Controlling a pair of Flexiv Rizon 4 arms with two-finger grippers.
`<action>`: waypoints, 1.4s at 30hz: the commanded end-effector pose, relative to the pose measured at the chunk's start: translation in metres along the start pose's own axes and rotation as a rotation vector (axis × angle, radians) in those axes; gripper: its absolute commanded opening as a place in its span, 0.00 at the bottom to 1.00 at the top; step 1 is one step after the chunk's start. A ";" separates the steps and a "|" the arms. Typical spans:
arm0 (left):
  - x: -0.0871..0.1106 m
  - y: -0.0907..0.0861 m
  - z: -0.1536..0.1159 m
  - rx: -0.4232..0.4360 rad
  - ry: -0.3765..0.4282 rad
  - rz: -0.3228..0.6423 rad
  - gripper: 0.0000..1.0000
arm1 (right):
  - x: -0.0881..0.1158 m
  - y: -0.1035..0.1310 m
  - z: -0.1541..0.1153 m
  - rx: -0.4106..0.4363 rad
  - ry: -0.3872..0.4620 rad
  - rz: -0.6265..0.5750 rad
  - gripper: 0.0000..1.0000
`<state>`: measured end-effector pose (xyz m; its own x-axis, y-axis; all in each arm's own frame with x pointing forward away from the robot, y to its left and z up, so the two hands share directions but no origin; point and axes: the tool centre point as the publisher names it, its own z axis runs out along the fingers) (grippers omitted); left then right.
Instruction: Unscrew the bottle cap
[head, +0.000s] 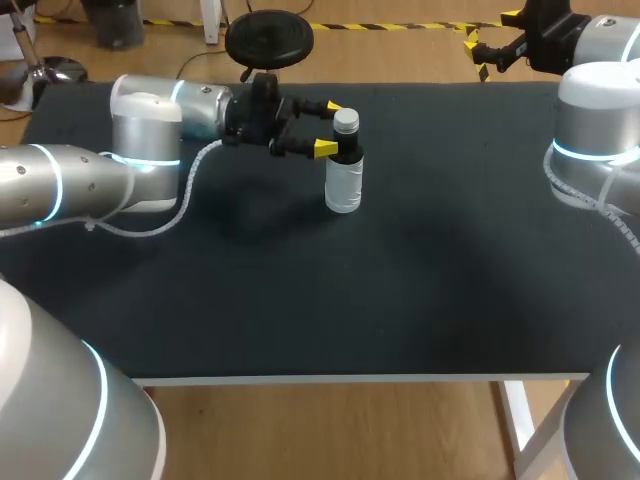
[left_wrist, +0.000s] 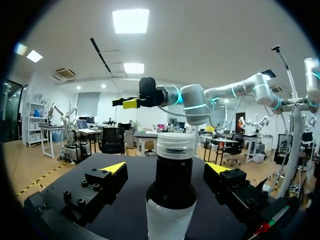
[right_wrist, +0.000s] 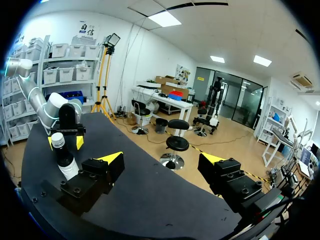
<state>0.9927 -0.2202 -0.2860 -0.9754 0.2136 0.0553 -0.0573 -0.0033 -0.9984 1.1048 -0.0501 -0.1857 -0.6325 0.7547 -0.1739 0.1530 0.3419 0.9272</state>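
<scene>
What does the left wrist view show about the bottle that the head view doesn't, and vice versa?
Left wrist only: clear gaps between the bottle and both fingers of the left gripper, so no grip; the bottle's base is out of view. Head only: it stands upright on the table, with its white lower body and base visible. Both: cap on, bottle between the open fingers, right gripper well away from it.

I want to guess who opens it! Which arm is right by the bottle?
The left arm: the left end effector, open, has the bottle right at its tips. The right end effector hangs far away, at the table's far corner.
</scene>
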 end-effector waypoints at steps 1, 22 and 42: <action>-0.008 0.001 0.007 -0.004 0.037 0.002 1.00 | 0.000 0.000 0.000 0.002 0.000 0.000 1.00; -0.008 0.003 0.025 -0.009 0.093 0.004 1.00 | 0.000 0.000 0.000 0.002 0.000 0.000 1.00; -0.007 0.005 0.026 -0.012 0.099 0.007 0.80 | 0.000 0.000 0.000 0.002 0.000 0.000 1.00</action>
<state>0.9900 -0.2458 -0.2890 -0.9526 0.3003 0.0474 -0.0467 0.0097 -0.9989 1.1048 -0.0501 -0.1857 -0.6325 0.7547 -0.1739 0.1530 0.3419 0.9272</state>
